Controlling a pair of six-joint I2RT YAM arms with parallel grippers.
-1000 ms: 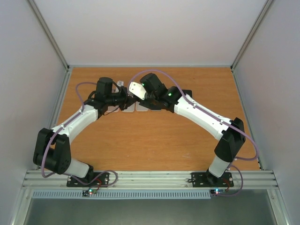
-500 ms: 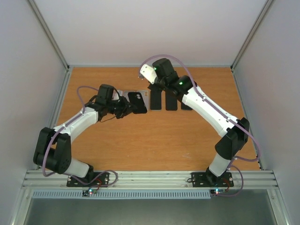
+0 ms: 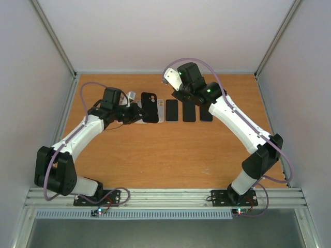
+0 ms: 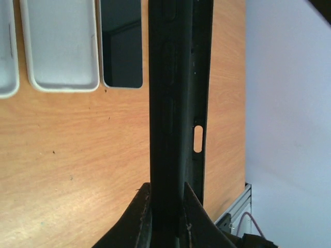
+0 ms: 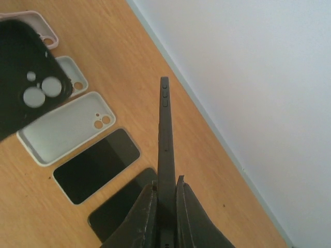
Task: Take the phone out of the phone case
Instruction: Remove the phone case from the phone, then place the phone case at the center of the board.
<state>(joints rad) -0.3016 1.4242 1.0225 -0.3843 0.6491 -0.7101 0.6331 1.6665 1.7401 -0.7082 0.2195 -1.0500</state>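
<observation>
Left gripper (image 4: 166, 209): clamped tight on the black phone case (image 4: 178, 93), which shows edge-on between its jaws and is held up over the row of things at the far side of the table (image 3: 155, 155).
Right gripper (image 5: 166, 199): pinched shut on the lower end of the black phone (image 5: 166, 129), also edge-on with its side buttons toward the wrist camera, up in the air near the back wall (image 5: 248, 77).
What has changed: a second ago both grippers were huddled together over the row, working at one object. Half a second ago they had parted. Now they stand a little way apart, the left still over the row with the case and the right lifted toward the far edge with the phone.
Case: in the right wrist view its camera cut-outs show pale straight through, so I judge it empty.
Phone: free of the case and touching nothing but that gripper.
On the table: white cases (image 5: 67, 126) lying open side up, with bare dark-screened phones (image 5: 95, 165) laid side by side just beside them.
Meaning for the task: the separation looks done. To my eye all that remains is setting each piece down, probably with its fellows in the row.
Risk: both are thin edge grips, so a quick swing could let either piece slip.
</observation>
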